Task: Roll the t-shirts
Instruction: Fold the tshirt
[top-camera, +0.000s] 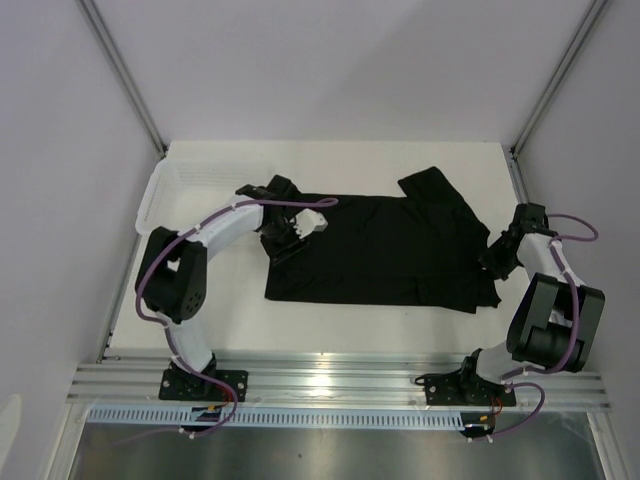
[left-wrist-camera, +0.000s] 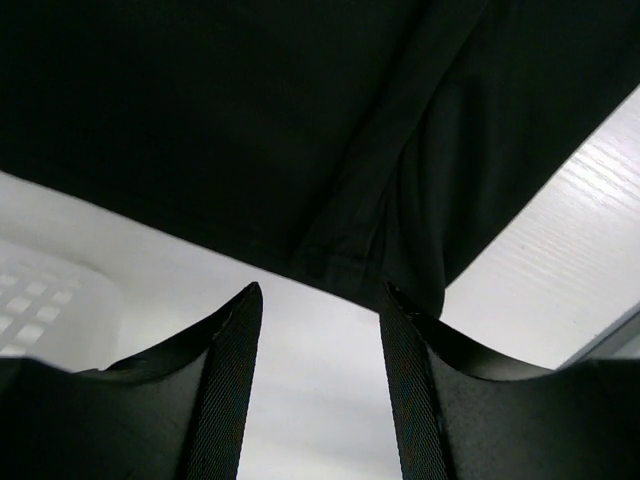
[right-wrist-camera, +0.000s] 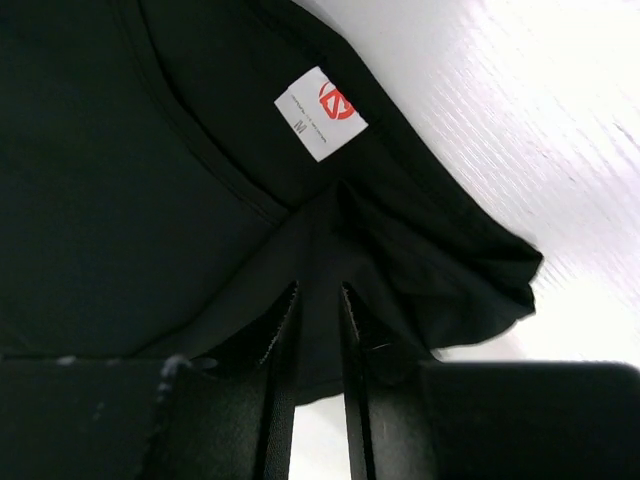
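Observation:
One black t-shirt (top-camera: 380, 250) lies spread flat across the middle of the white table, with a sleeve (top-camera: 437, 186) folded up at the back right. My left gripper (top-camera: 284, 243) is at the shirt's left edge. In the left wrist view it (left-wrist-camera: 320, 295) is open, with only bare table between the fingers and the shirt's hem (left-wrist-camera: 340, 265) just beyond the tips. My right gripper (top-camera: 497, 258) is at the shirt's right edge. In the right wrist view it (right-wrist-camera: 318, 290) is nearly shut and empty, above the black fabric near the collar, below the pale neck label (right-wrist-camera: 320, 112).
A white mesh basket (top-camera: 168, 192) stands at the back left of the table and also shows in the left wrist view (left-wrist-camera: 40, 310). The table's right edge (top-camera: 515, 180) runs close to the right arm. Grey walls enclose the table on three sides.

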